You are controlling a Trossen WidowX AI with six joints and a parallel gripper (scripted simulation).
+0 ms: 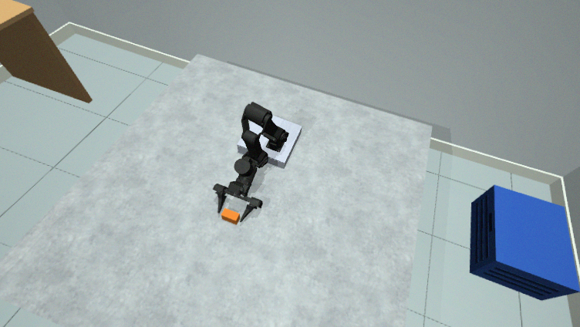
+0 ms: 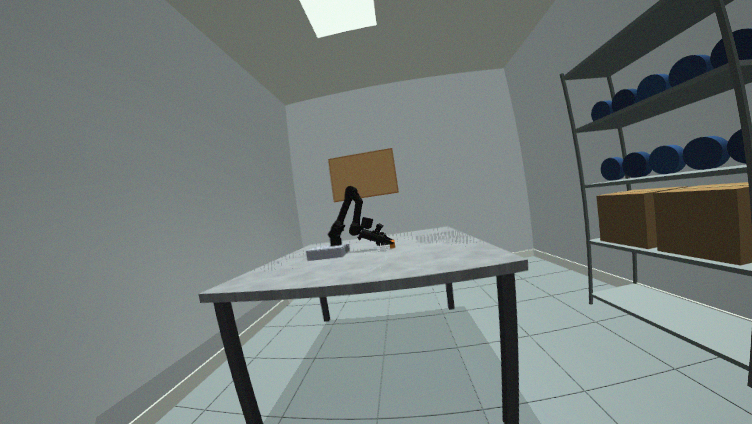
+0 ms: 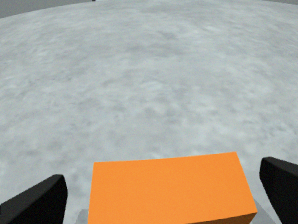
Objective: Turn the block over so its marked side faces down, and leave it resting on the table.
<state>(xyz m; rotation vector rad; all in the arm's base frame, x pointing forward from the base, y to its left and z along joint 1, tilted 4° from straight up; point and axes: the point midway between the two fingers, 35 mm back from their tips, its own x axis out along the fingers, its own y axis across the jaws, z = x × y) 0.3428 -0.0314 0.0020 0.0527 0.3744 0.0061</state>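
The orange block [image 1: 230,216] [image 2: 392,244] [image 3: 170,190] appears to rest on the grey table [image 1: 325,244] [image 2: 363,273] [image 3: 150,90]. Plain orange faces show; its dark marked side is in none of the views, and I cannot tell which way it faces. My gripper [image 1: 230,217] [image 2: 389,242] [image 3: 165,179] is open, with its fingertips low on either side of the block. In the wrist view there are gaps between the block and both fingers. The block's lower part is cut off by the bottom edge of the wrist view.
The arm's pale base plate [image 1: 291,133] [image 2: 326,253] lies on the table behind the gripper. A blue cabinet [image 1: 527,235] stands on the floor beyond the table's right side in the top view. A shelf rack [image 2: 587,210] stands at the right in the exterior view.
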